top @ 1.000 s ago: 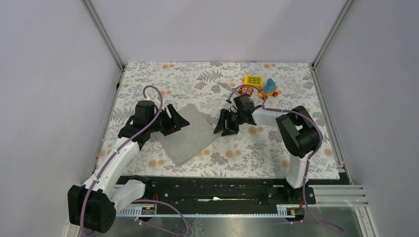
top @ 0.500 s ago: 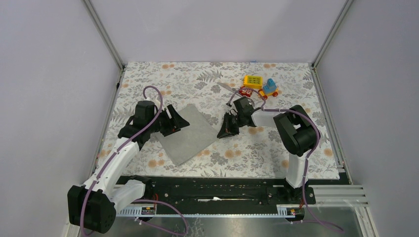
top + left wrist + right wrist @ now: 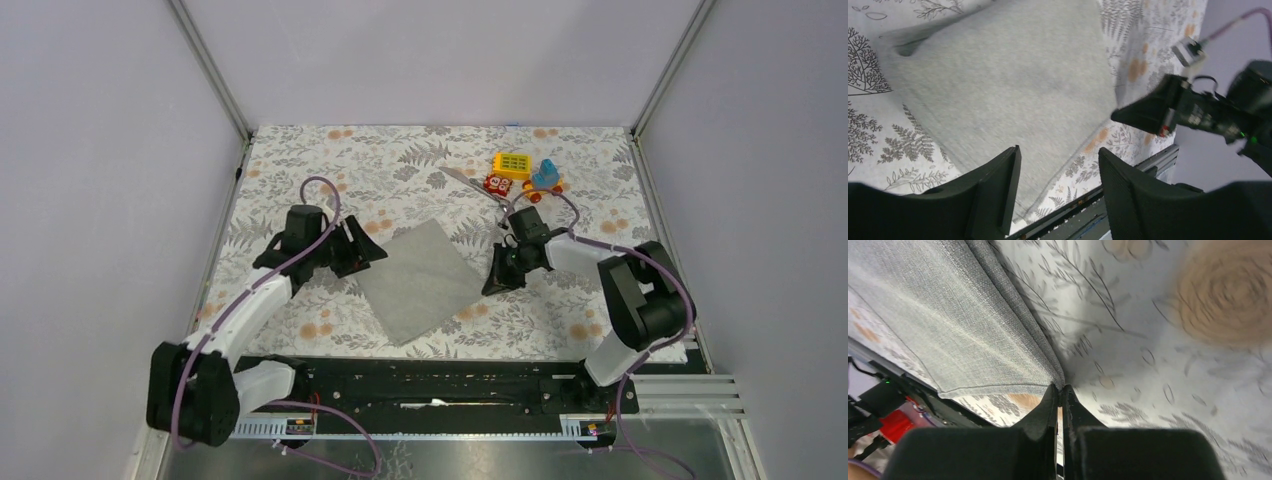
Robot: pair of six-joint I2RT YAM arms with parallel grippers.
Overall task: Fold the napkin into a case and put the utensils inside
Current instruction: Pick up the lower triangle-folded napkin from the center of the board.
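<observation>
The grey napkin [image 3: 420,281] lies flat as a diamond on the floral tablecloth [image 3: 300,160]. My right gripper [image 3: 494,282] is shut on its right corner; the right wrist view shows the cloth [image 3: 948,315] pinched between the tips of the right gripper [image 3: 1060,388]. At the napkin's left corner my left gripper [image 3: 376,252] stands open, and in the left wrist view the left gripper [image 3: 1058,152] hovers over the napkin [image 3: 998,75] with nothing between its fingers. The silver utensils [image 3: 462,178] lie at the back, beside the toys.
Colourful toy blocks sit at the back right: yellow [image 3: 512,164], blue [image 3: 546,174], red [image 3: 497,183]. The black base rail [image 3: 440,385] runs along the table's near edge, close to the napkin's lower corner. Metal frame posts border both sides.
My right gripper closed on the napkin's right corner and pulled it to the right and nearer. The napkin slid along, and my left gripper came down a little, still open.
</observation>
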